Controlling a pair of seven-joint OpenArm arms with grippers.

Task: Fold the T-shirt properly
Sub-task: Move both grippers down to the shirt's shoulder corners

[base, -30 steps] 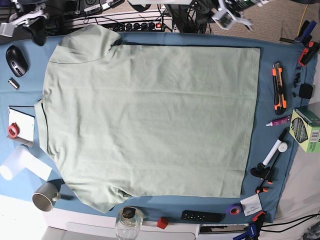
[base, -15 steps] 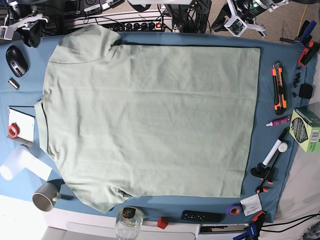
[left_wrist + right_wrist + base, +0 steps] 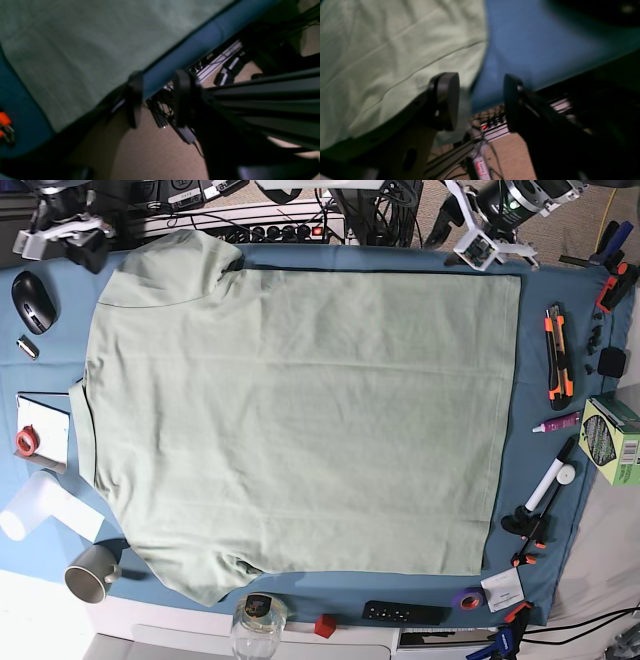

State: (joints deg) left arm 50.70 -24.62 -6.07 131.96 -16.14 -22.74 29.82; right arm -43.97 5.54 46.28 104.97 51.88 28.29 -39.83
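we see the t-shirt [image 3: 300, 425] lying flat and fully spread on the blue table cloth [image 3: 535, 395], unfolded, collar end toward the left of the base view and hem toward the right. no fold is made yet, so we judge the task to be at its very start: the approach to a first grasp.

the left gripper [image 3: 490, 250] hovers at the far right corner of the shirt, just beyond the hem corner. in the left wrist view its jaws stand apart with nothing between them, over the far edge of the cloth. the right gripper [image 3: 65, 238] hangs at the far left, just beside the far sleeve [image 3: 165, 265]. in the right wrist view its jaws are spread wide and empty, one finger [image 3: 446, 100] over the sleeve fabric, the other over bare cloth. neither gripper touches the shirt as far as we can tell; both wrist views are blurred.

next move, in our judgement: lower each gripper onto the far edge, one at the hem corner, one at the sleeve or shoulder, and pinch a single edge of fabric without catching the cloth beneath. then carry that edge toward the near side.

risk: the shirt lies tight against the cloth, so picking up both is easy.
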